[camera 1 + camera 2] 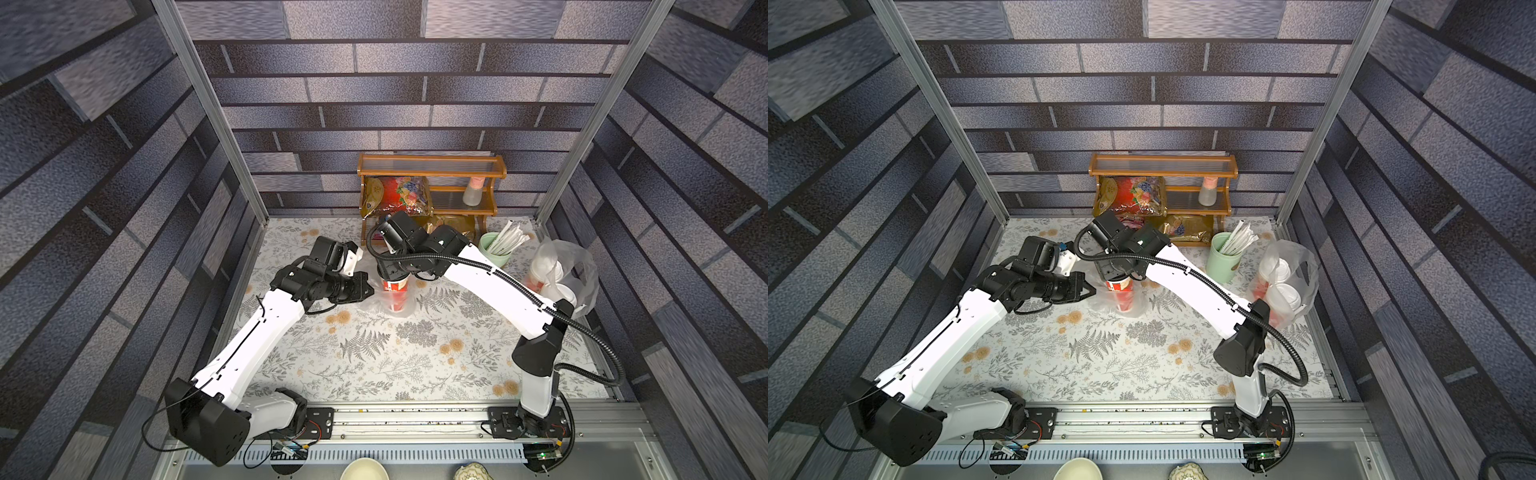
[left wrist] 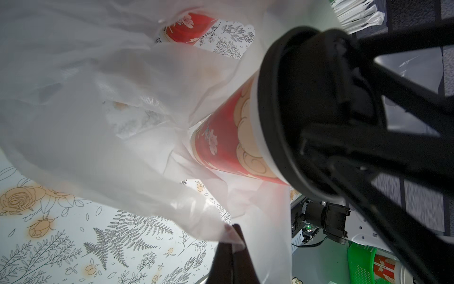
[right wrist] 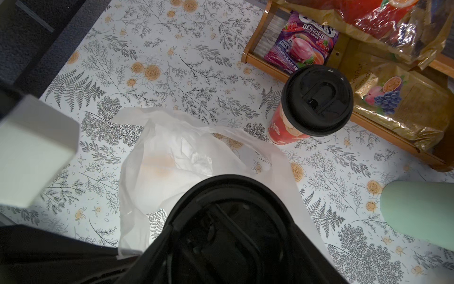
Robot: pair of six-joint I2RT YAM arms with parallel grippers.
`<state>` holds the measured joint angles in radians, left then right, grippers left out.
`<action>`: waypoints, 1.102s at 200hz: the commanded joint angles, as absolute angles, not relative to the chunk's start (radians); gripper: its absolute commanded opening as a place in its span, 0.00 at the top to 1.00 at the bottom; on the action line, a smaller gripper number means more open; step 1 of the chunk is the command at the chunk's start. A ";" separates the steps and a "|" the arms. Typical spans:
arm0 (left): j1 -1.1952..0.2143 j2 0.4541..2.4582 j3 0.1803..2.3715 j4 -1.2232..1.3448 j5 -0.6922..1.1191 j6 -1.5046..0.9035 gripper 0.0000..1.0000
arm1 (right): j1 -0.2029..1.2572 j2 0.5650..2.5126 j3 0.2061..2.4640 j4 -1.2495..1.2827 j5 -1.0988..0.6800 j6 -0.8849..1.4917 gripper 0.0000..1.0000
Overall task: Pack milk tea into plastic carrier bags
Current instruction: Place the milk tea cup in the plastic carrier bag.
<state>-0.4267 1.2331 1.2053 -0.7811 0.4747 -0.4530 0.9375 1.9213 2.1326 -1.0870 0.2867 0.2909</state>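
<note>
Left fingers (image 2: 228, 258) pinched together on thin clear plastic carrier bag (image 2: 98, 98). Right fingers (image 2: 368, 140) spread, apparently clamping black-lidded tall red paper cup (image 2: 226, 137), bag bunched round its base.

Table (image 1: 374, 353): white cloth, grey ferns and sprigs, orange roses.
Middle cup (image 2: 228, 137): red, cream scalloped clouds, pale flowers; black lid.
Far cup (image 3: 282, 130): same red and cream; black lid.
Middle bag (image 3: 172, 152): milky clear.
Right bag (image 1: 582, 270): clear; bagged cups (image 1: 1277, 272) red, white lids.
Straw cup (image 1: 1223, 266): pale green; straws (image 1: 1239, 241) white.
Rack (image 1: 432, 170): honey-brown wood.
Packets (image 1: 399, 195): red and gold, fruit print.
Walls (image 1: 415, 87): grey-blue brick print.
</note>
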 commanded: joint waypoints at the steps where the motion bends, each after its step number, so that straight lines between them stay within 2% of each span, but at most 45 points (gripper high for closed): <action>1: -0.430 1.204 1.224 -0.787 0.474 -0.452 1.00 | 0.927 1.913 2.064 -1.019 0.288 0.291 0.42; 40: -0.430 1.199 1.227 -0.781 0.473 -0.462 1.00 | 0.921 1.859 1.872 -0.856 0.294 0.308 0.42; 80: -0.427 1.180 1.241 -0.780 0.479 -0.471 1.00 | 0.922 1.839 1.769 -0.771 0.329 0.313 0.42; 144: -0.405 1.159 1.238 -0.772 0.480 -0.485 1.00 | 0.916 1.743 1.651 -0.766 0.409 0.354 0.41; 184: -0.400 1.176 1.238 -0.755 0.480 -0.495 1.00 | 0.920 1.630 1.502 -0.723 0.411 0.479 0.40; 220: -0.388 1.198 1.246 -0.751 0.496 -0.488 1.00 | 0.948 1.572 1.456 -0.752 0.448 0.573 0.34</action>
<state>-0.4049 1.1790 1.2129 -0.7620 0.4759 -0.4805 0.9302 1.6135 1.4784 -0.7391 0.3882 0.4778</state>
